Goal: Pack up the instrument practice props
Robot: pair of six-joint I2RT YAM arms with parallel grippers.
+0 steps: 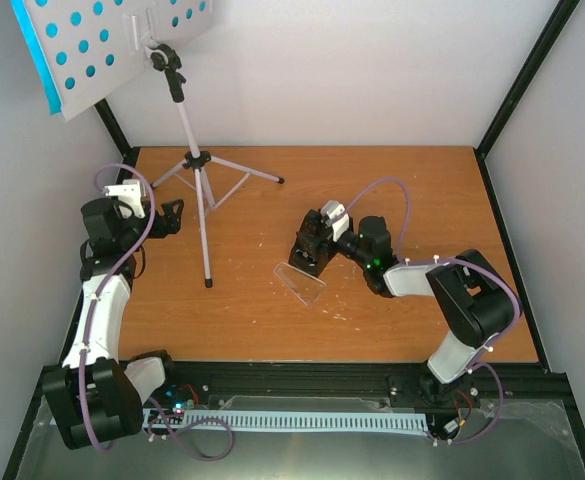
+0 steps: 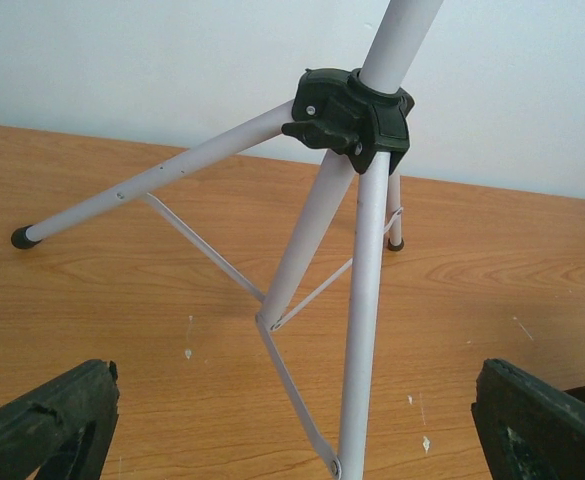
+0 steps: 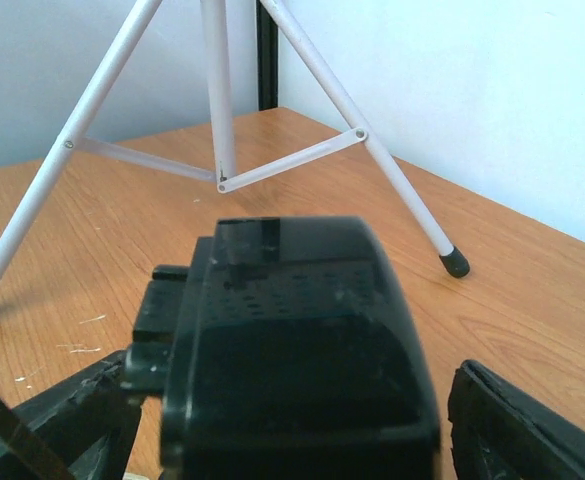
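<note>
Left fingers [image 2: 47, 425] wide, facing music stand [image 2: 362, 330] legs near far-left corner. Right fingers [image 3: 522, 430] straddle metronome [image 3: 302, 330] at surface [image 1: 392, 180] centre; grip unclear.

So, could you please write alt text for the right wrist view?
A black metronome fills the foreground, sitting between the fingers of the right claw. Behind, the white music stand spreads its tripod legs on a wooden table.

Spread legs of the music stand [image 1: 197, 160] bar the left gripper [image 1: 170, 214]; bare tabletop [image 1: 412, 190] lies beyond the metronome [image 1: 312, 245]
</note>
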